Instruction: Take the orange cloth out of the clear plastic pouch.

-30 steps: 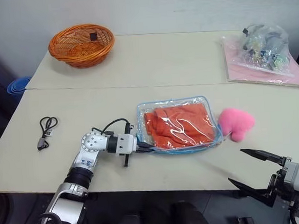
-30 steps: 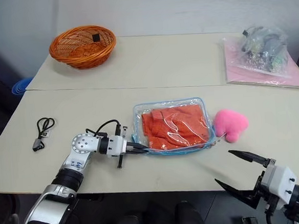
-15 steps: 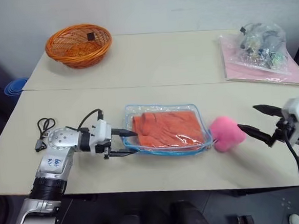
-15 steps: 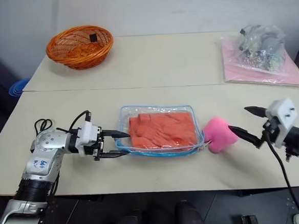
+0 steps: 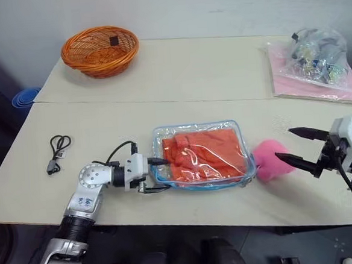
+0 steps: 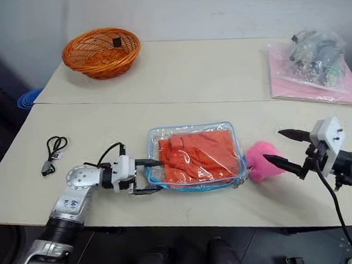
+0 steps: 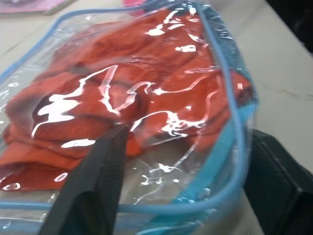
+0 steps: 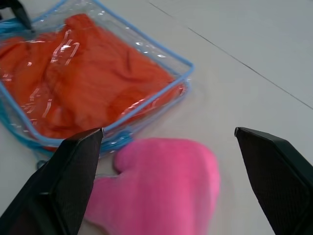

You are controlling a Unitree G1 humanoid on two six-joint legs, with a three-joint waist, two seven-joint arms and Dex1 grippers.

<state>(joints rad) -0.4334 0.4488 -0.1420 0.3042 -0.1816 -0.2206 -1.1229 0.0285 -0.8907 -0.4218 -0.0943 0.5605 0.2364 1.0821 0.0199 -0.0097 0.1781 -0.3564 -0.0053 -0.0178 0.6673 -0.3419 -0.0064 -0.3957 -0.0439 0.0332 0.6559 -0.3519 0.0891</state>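
The clear plastic pouch with light-blue trim lies flat near the table's front edge. The wrinkled orange cloth is inside it, seen through the plastic. My left gripper is open at the pouch's left end. One of its fingers rests over the pouch's top, and the other is beside the blue trim. My right gripper is open just right of the pink plush, pointing left toward it, with nothing between its fingers.
The pink plush touches the pouch's right end. An orange wicker basket stands at the back left and a black cable lies at the left. A clear bag of small items rests on a pink sheet at the back right.
My left gripper was shut at the pouch's left edge and has now opened. My right gripper moved from the table's front edge to beside the pink plush.
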